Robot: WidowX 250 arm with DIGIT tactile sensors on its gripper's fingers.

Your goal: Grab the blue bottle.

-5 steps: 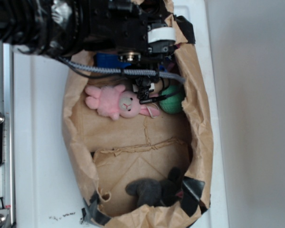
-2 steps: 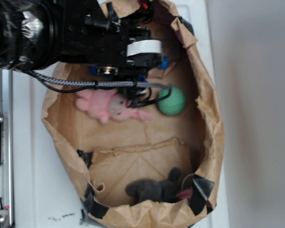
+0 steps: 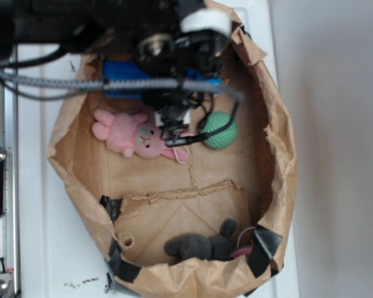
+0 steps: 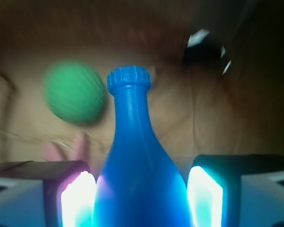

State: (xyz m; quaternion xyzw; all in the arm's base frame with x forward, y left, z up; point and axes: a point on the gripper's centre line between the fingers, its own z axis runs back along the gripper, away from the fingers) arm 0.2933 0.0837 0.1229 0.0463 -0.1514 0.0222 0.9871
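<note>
Paper bag [image 3: 280, 161], brown and crumpled, fills most of the exterior view, its mouth spread wide on a white surface [image 3: 43, 248]. The black robot arm [image 3: 81, 25] reaches in from the far left edge, trailing a braided cable across the opening. Under it is the blue bottle [image 3: 121, 69], on its side along the far wall of the bag, largely hidden by the arm. Just nearer sits a pink plush bunny [image 3: 127, 133], and right of that a green ball [image 3: 221, 130]; a grey plush toy [image 3: 196, 247] rests well apart at the near end.

In the wrist view the gripper [image 4: 141, 194] straddles the bottle's body, a pad on either side, neck and ribbed cap pointing away. The jaws are closed on it: no background shows between either pad and the plastic, so I judge there is a firm clamp.

The step in hand looks like the lift after the grasp. The next move calls for keeping hold of the smooth, rounded body, which could slip, and lifting on clear of the bunny and ball.
</note>
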